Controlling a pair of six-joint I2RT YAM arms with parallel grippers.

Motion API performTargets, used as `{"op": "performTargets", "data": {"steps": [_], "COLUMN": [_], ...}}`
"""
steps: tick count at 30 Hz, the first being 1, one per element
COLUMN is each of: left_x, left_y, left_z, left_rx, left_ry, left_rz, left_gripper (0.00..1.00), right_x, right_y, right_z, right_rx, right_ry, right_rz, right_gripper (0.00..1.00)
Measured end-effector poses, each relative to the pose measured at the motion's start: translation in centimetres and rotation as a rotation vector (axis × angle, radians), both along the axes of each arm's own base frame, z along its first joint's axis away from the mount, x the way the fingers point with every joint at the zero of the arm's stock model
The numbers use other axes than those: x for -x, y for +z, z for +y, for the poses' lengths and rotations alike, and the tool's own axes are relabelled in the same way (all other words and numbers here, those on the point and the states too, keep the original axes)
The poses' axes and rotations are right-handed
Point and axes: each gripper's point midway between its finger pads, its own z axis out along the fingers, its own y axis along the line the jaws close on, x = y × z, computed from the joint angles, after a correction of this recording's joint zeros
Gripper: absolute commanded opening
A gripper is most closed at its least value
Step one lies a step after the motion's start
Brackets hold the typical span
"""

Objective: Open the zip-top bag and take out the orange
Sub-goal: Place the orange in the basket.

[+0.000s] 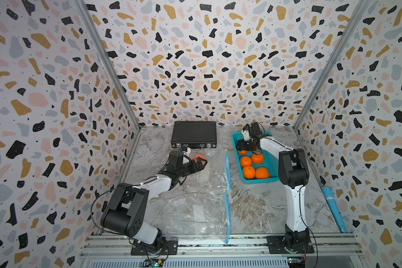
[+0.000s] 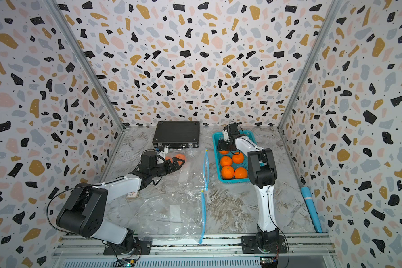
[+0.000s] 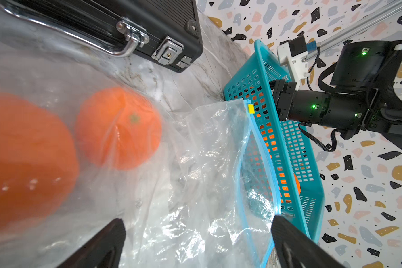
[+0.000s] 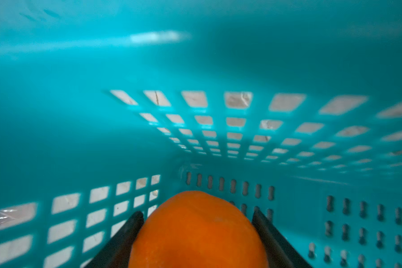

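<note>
My right end effector [image 1: 244,148] sits low inside the teal basket [image 1: 273,162]. Its fingers [image 4: 123,239] are closed against the held orange [image 4: 197,232], which fills the gap between them. I judge this to be the drop-off step.

Four loose oranges [image 1: 246,161] lie in the nearer half of the basket. I want to let go at the far end, where the mesh floor is bare, and to do it low. That way the fruit settles instead of rolling into the others or hopping the rim. I plan to open the fingers fully before lifting. Then I rise straight up, so that no finger drags the fruit or catches the basket wall.

My left end effector [image 3: 195,241] is spread wide and grips nothing. It hovers at the zip-top bag [image 3: 195,162], and I cannot tell whether it touches the film. The bag lies on the counter [image 1: 253,208] between the black case [image 1: 193,133] and the basket.

Two bagged oranges [image 3: 118,127] show through the plastic, beside the case. The blue zip strip [image 3: 253,162] faces the basket and looks parted in the left wrist view, so the mouth seems open. A second bag [image 1: 195,213], apparently empty, lies nearer the arm bases.

For the next pick I would pin the film with the left and enter through the mouth with the right, since slick plastic slides and bunches.
</note>
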Motion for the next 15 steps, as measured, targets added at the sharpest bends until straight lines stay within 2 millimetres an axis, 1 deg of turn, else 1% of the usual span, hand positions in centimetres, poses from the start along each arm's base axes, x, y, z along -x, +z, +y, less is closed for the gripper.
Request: {"op": "performTargets", "data": {"steps": [3,7,8,9,12,15], "left_x": [-0.1,-0.2,-0.1,-0.1,-0.2,-1.1], "left_y": [0.1,-0.3,-0.3,-0.4,-0.2,0.7], "left_z": [0.0,0.4,0.6,0.9,1.8,2.5], "left_rx": [-0.001,-0.026,-0.039,-0.055,-0.111,-0.163], "left_ry": [0.0,0.019,0.027,0.036,0.069,0.099], "left_rz": [0.001,0.017,0.021,0.021,0.019,-0.014], "left_gripper": [0.99,0.99,0.99,0.99,0.99,0.99], "right_x": [-0.1,0.2,0.2,0.2,0.7,0.9], "right_y": [0.3,0.2,0.2,0.2,0.2,1.5], "right_z": [-0.2,-0.4,-0.4,-0.4,-0.7,-0.6], "right_rx": [-0.002,0.004,0.006,0.006,0.009,-0.001], "right_ry": [-0.005,-0.003,-0.003,-0.003,0.0,0.006], "right_rz": [0.004,0.02,0.022,0.023,0.023,0.007], "right_gripper": [0.83,0.88,0.98,1.0,1.0,1.0]}}
